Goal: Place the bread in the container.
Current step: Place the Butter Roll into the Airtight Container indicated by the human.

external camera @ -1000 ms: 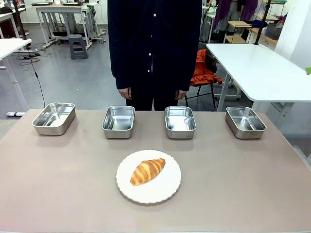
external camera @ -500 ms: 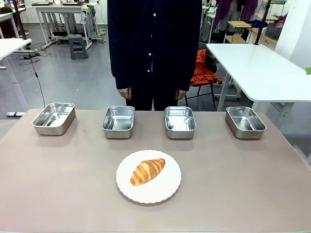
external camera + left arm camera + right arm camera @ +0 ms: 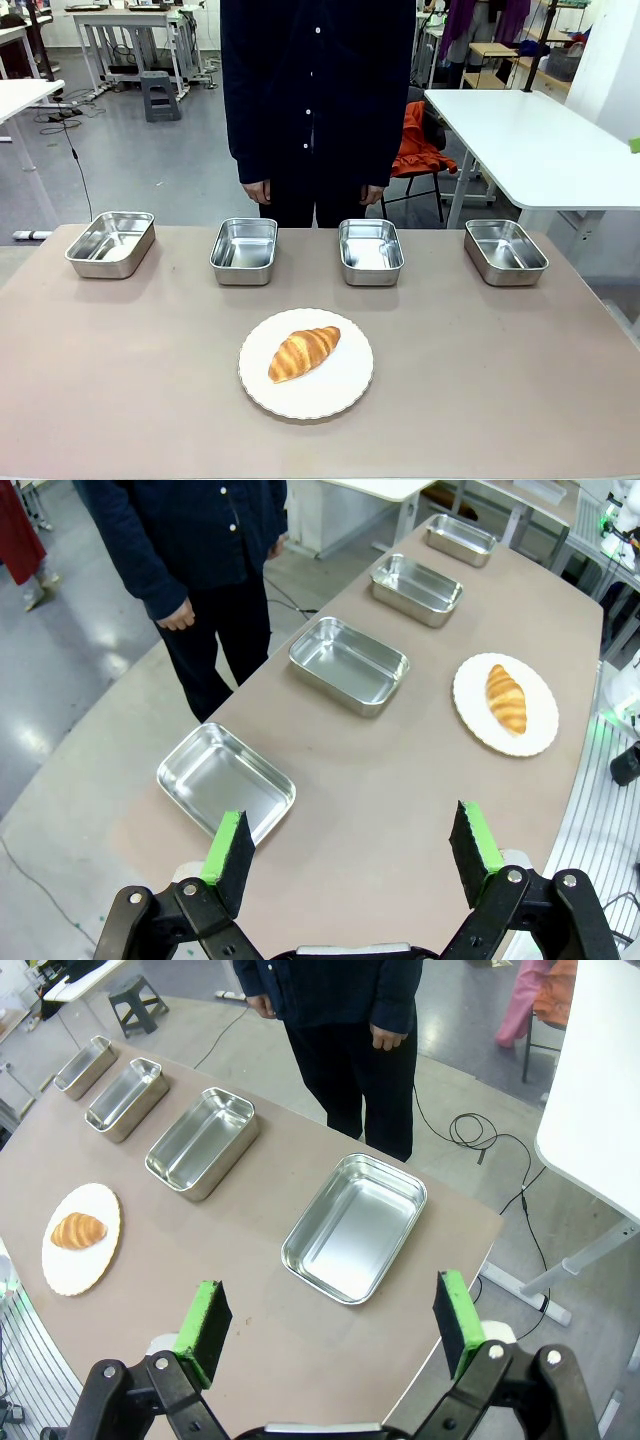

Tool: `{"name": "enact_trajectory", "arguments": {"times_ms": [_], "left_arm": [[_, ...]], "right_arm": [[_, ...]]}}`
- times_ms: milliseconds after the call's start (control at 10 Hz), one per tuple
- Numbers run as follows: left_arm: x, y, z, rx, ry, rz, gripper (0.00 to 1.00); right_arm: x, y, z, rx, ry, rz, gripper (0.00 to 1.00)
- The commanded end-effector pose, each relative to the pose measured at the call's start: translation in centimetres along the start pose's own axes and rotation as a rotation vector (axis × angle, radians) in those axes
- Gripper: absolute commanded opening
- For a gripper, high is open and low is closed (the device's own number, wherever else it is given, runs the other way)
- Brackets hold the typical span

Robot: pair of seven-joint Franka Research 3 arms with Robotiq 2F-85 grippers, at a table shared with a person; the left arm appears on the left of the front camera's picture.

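1. Since the earlier frames nothing had shifted: the bread (image 3: 303, 353), its plate (image 3: 345, 392) and the steel trays lay just where they had been, and the person (image 3: 318, 90) stood in the same spot.
2. Your left gripper (image 3: 352, 845) hung with its jaws spread wide and nothing between them, above the table's (image 3: 500, 380) left end.
3. Your right gripper (image 3: 330, 1315) was just as wide apart and holding nothing, above the table's right end.
4. The bread lay slantwise on the round white plate, midway along the table and nearer its near edge.
5. Along the far edge ran a row, well apart from the plate: the leftmost container (image 3: 112, 240), the left-middle container (image 3: 245, 248), the right-middle container (image 3: 369, 250) and the rightmost container (image 3: 505, 248), each showing a bare steel floor.
6. The person stood behind the far edge, between the two middle trays, hands hanging down.
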State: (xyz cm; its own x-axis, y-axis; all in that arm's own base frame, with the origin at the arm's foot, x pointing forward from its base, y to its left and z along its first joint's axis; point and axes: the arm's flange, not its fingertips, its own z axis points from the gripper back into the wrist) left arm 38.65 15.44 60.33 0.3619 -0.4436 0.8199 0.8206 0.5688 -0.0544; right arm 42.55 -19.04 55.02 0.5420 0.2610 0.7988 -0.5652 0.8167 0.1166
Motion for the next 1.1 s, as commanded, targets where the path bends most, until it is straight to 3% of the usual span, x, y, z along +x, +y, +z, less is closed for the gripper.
{"name": "enact_trajectory", "arguments": {"times_ms": [0, 1000], "left_arm": [[0.00, 0.01, 0.24, 0.005, 0.002, -0.005, 1.00], [0.00, 0.01, 0.24, 0.005, 0.002, -0.005, 1.00]], "right_arm": [[0.08, -0.24, -0.19, 0.006, -0.027, 0.019, 1.00], [0.08, -0.24, -0.19, 0.006, -0.027, 0.019, 1.00]]}}
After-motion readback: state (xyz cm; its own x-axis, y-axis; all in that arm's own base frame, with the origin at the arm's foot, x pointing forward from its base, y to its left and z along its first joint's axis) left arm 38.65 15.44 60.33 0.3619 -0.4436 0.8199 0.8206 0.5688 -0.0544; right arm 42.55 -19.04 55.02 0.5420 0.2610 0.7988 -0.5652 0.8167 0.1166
